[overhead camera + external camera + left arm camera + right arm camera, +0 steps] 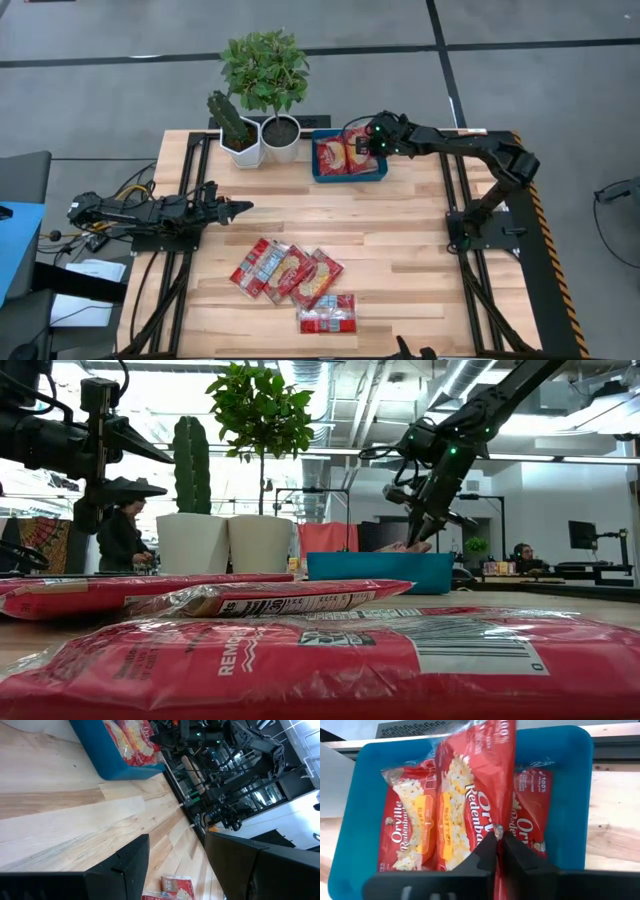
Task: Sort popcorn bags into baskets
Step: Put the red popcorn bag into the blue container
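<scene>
1. The left gripper [243,208] is held well above the tabletop [400,250], its fingers spread apart and empty.
2. Four popcorn bags [293,280] lie near the front edge.
3. The right gripper [372,140] hangs over the blue tray [348,176], its fingers [487,854] pinching a bag [475,785] above two others.

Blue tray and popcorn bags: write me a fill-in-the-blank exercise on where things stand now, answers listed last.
1. The right gripper hangs over the ___ tray.
2. The popcorn bag in its fingers is mainly ___ in colour.
3. In the high view, ___ popcorn bags lie loose on the table.
4. The left gripper waits beside two white ___.

Answers: blue; red; four; pots
</scene>
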Action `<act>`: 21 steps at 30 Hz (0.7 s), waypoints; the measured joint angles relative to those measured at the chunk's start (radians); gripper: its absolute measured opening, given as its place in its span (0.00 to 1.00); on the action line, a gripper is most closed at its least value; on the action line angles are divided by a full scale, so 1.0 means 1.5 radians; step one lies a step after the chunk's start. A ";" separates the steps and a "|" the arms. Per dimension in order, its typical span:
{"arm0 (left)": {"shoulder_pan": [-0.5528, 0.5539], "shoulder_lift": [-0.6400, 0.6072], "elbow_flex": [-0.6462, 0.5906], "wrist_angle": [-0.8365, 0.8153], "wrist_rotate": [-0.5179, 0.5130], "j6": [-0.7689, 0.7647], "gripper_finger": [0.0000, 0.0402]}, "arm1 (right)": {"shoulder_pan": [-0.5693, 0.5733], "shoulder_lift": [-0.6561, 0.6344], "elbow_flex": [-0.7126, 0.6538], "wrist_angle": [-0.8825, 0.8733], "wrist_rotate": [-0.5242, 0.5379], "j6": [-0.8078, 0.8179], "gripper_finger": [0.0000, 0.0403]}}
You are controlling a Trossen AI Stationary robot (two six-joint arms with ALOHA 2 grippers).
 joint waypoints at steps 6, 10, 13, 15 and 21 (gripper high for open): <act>0.000 0.000 0.000 0.000 0.000 0.000 0.46 | 0.000 0.001 0.000 -0.025 0.007 -0.017 0.28; 0.000 0.000 0.000 0.000 -0.001 0.000 0.46 | -0.011 -0.012 0.000 -0.027 -0.005 -0.023 0.36; 0.000 0.000 0.000 0.000 0.003 -0.006 0.46 | -0.013 -0.036 0.000 -0.036 -0.015 -0.045 0.41; 0.000 0.000 0.000 0.000 0.009 -0.012 0.46 | -0.011 -0.062 0.000 -0.041 -0.032 -0.067 0.43; 0.000 0.000 0.000 -0.001 0.035 -0.013 0.46 | 0.029 -0.144 0.000 -0.101 -0.090 -0.106 0.45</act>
